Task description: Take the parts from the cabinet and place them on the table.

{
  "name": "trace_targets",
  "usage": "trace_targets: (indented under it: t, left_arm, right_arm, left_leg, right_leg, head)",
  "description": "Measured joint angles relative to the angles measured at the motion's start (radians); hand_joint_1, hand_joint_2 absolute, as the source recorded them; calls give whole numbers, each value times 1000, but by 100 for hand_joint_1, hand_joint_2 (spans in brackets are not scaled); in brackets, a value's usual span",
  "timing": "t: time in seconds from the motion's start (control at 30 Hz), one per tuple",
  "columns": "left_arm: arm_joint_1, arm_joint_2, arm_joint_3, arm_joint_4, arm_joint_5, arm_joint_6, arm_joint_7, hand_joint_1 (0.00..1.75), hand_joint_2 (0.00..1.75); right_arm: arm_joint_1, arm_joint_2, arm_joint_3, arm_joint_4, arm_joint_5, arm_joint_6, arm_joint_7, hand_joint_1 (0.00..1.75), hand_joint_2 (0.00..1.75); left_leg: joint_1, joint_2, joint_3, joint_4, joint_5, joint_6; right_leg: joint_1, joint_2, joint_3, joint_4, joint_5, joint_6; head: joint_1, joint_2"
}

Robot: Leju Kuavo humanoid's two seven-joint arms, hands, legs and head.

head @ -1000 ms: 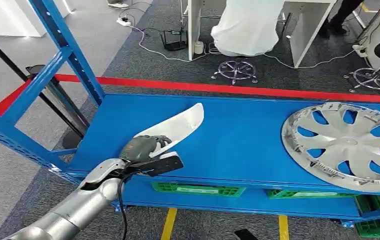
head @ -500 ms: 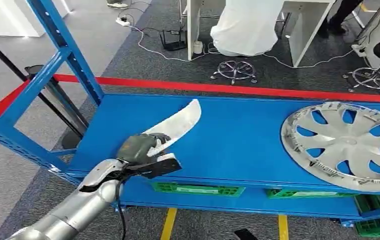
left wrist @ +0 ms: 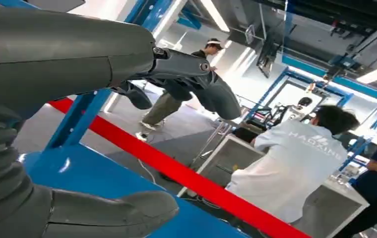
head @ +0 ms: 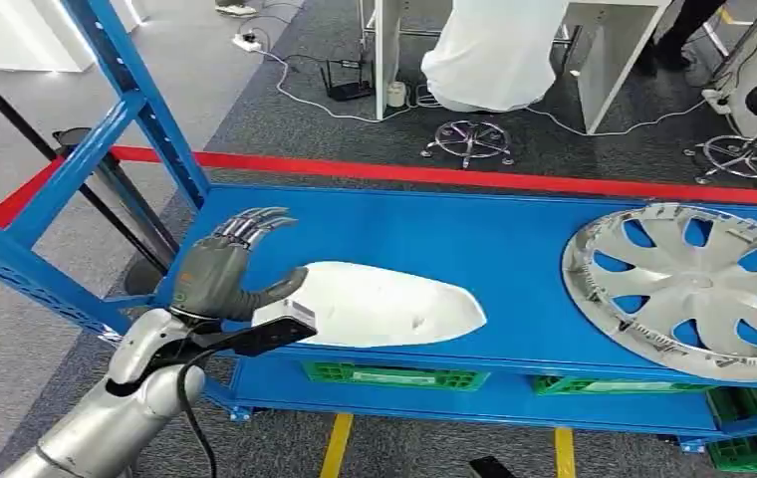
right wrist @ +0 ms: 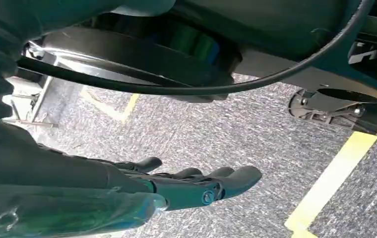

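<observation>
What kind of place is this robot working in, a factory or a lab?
Probably a workshop or test lab for car parts. A blue steel rack holds a silver wheel cover and a white body panel, green crates sit beneath, and people work at desks beyond a red barrier belt.

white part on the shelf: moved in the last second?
Yes. The white part dropped from tilted up to lying flat, now reaching further right toward the hubcap; left hand has opened off it.

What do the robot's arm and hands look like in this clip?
The left arm is silver metal, with a black cable looping beside it. The left hand has a grey palm, thick grey thumb and darker metallic fingers. The right hand has a ribbed grey cover and dark fingers.
</observation>
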Motion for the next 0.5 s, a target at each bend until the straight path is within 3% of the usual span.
trace_targets:
  t: [0.5]
  left_arm:
    - [5,11,0,-17,0,0,0,54,175]
  right_arm:
    - [0,0,0,0,0,0,0,0,175]
  left_leg:
    - [0,0,-2,0,1,1]
  right_leg:
    - [0,0,1,0,2,1]
  head:
    - [0,0]
